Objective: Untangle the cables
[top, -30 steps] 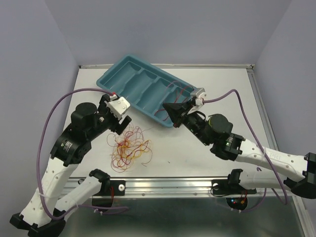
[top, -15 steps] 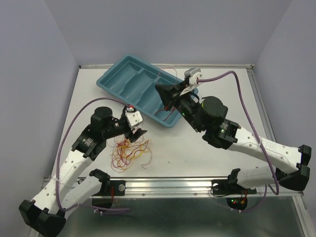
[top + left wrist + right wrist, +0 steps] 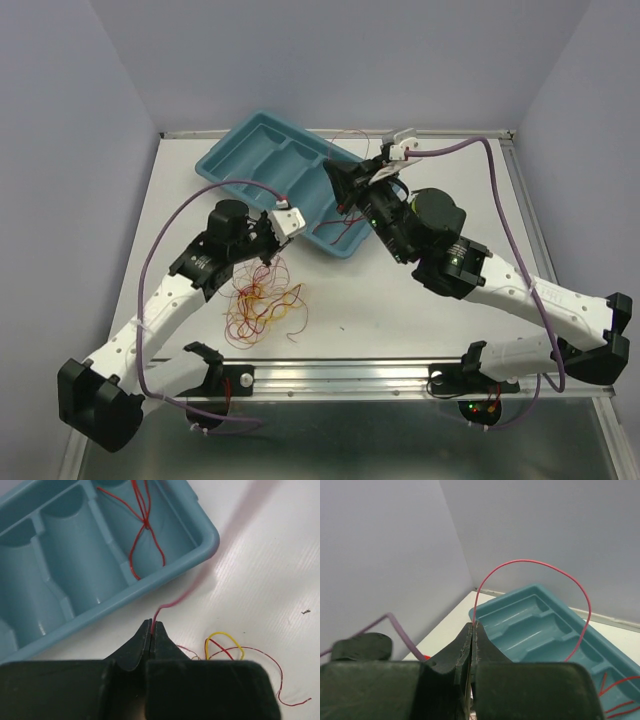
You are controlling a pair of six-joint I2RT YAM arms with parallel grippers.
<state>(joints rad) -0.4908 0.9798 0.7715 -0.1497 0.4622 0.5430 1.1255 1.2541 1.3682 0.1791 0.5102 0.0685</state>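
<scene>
The left gripper clamps 1 red strand beside the tray; the right gripper clamps a looping strand above it; the tangled cables lie near-left; hard pulls could tighten knots.

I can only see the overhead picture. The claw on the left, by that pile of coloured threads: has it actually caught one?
Observer: Yes. Its wrist camera shows the left gripper pinched shut on a single red wire.
Visitor: And the claw over the blue tray?
Observer: The right gripper is shut too, on a red loop that arches up with the tray behind it.
Visitor: Anything inside the tray?
Observer: A crossed red wire lies in its end compartment.
</scene>
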